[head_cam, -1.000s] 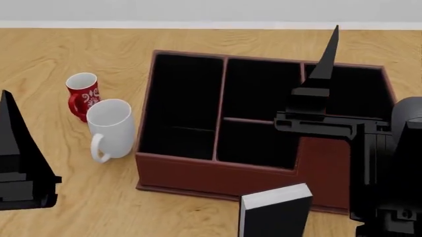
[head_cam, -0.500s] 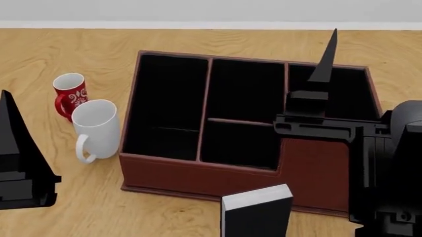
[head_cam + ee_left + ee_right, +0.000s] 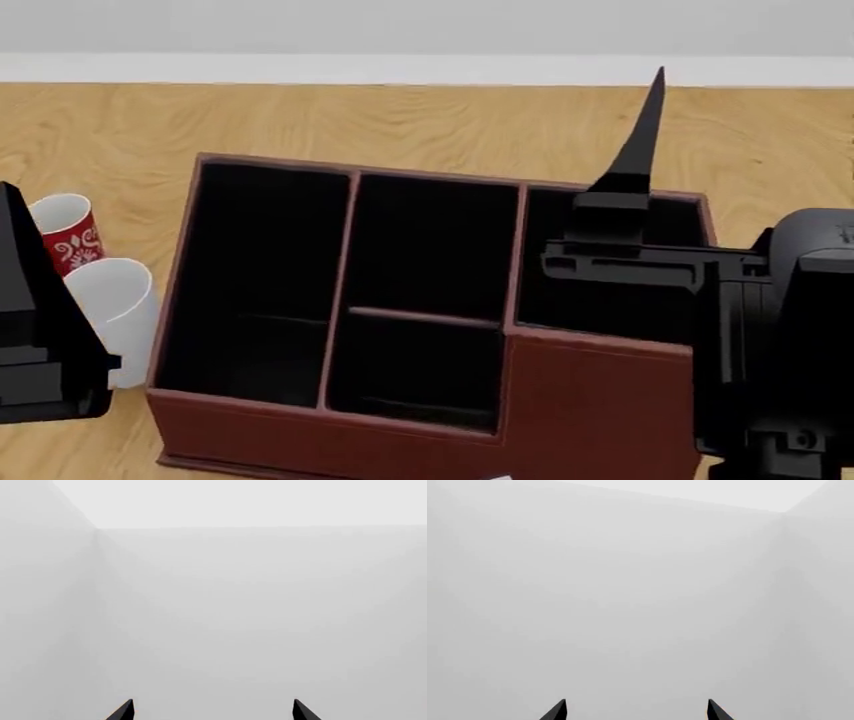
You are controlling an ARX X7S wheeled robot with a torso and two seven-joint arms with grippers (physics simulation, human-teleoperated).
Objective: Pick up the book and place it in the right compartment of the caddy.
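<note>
Wrist views: left gripper (image 3: 212,711) and right gripper (image 3: 636,711) both wide apart, empty.

left gripper (image 3: 210,712): spread, raised | right gripper (image 3: 635,711): spread, apparently empty

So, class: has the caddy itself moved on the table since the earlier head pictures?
No. The caddy shows lower and further left, but the white mug and red mug beside it shifted equally: the view moved, not the caddy.
</note>
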